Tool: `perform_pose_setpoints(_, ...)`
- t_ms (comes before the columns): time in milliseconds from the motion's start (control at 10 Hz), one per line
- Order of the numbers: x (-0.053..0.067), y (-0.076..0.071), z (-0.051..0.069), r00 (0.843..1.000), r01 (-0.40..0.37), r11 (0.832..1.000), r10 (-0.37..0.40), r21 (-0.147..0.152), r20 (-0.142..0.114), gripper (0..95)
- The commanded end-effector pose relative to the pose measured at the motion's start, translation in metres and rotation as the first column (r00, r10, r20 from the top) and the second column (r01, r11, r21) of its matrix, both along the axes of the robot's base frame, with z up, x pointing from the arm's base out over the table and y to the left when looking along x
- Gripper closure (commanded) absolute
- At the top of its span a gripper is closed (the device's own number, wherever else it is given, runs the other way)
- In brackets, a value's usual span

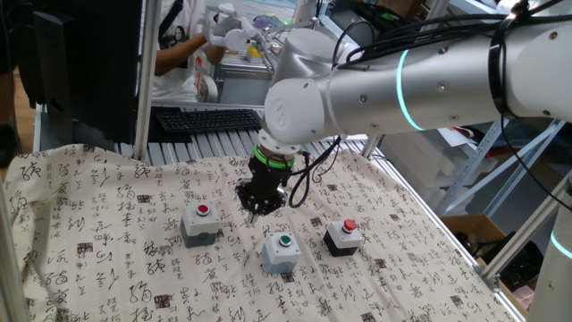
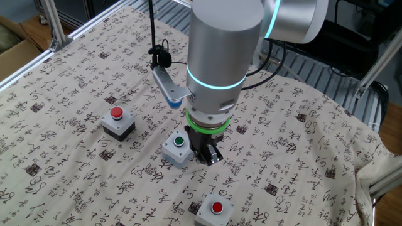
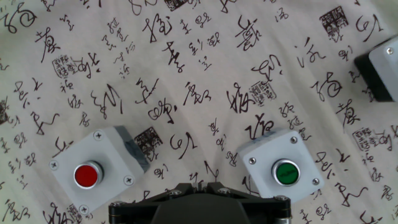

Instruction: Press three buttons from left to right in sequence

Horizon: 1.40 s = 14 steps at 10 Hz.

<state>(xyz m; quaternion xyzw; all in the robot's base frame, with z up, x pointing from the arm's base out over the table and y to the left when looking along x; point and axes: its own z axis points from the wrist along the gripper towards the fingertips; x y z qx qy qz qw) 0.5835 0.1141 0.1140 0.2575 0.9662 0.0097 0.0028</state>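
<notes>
One fixed view. The silver arm (image 1: 402,85) reaches in from the right over a table draped in a cloth (image 1: 107,259) printed with black calligraphy. Its gripper (image 1: 254,213) points straight down, poised above the cloth with nothing between the fingers; the tips look drawn fully together, though they are small here. Three push-button boxes stand in a shallow arc nearer the viewer: the grey box with red cap (image 1: 200,223) at left, the grey box with green cap (image 1: 282,251) in the middle and nearest, the black box with red cap (image 1: 343,237) at right. The gripper hangs just behind the gap between the left and middle boxes, touching neither. A black keyboard (image 1: 207,118) lies beyond the far edge of the cloth.

The other fixed view. Seen from the opposite side, the gripper (image 2: 211,157) stands just beside the grey box with green cap (image 2: 178,149), on its right. The black box with red cap (image 2: 118,122) sits to the left, the grey box with red cap (image 2: 213,212) at the near edge.

Hand view. Looking down along the fingers, the gripper (image 3: 200,186) shows at the bottom edge with its tips meeting, gripping nothing. The grey box with red cap (image 3: 93,174) lies lower left, the grey box with green cap (image 3: 283,165) lower right, and a corner of the black box with red cap (image 3: 379,68) at the right edge.
</notes>
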Motion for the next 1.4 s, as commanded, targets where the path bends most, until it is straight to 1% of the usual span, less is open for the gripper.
perform_pose_setpoints(100,-0.0019,-0.0002,0.0011,1.000,-0.011,1.000,0.011,0.008,0.000,95.0)
perform_pose_setpoints(200,-0.0019,-0.0002,0.0011,1.000,-0.023,1.000,0.023,0.008,0.003,95.0)
perform_pose_setpoints(300,-0.0019,-0.0002,0.0011,0.999,-0.035,0.999,0.035,0.005,0.001,95.0)
perform_pose_setpoints(500,-0.0019,-0.0002,0.0011,0.999,-0.053,0.999,0.053,0.012,0.001,95.0)
perform_pose_setpoints(600,-0.0019,-0.0002,0.0011,0.998,-0.057,0.998,0.057,0.020,0.003,95.0)
perform_pose_setpoints(800,-0.0019,-0.0002,0.0011,0.998,-0.059,0.998,0.059,0.025,0.003,95.0)
perform_pose_setpoints(900,-0.0019,-0.0002,0.0011,0.998,-0.063,0.998,0.063,-0.004,-0.012,95.0)
perform_pose_setpoints(1000,-0.0019,-0.0002,0.0011,0.998,-0.060,0.998,0.060,0.007,-0.009,95.0)
perform_pose_setpoints(1100,-0.0019,-0.0002,0.0011,0.998,-0.060,0.998,0.060,0.010,-0.009,95.0)
perform_pose_setpoints(1300,-0.0019,-0.0002,0.0011,0.999,-0.053,0.998,0.053,0.036,0.003,95.0)
perform_pose_setpoints(1400,-0.0019,-0.0002,0.0011,0.999,-0.049,0.998,0.049,0.042,0.003,95.0)
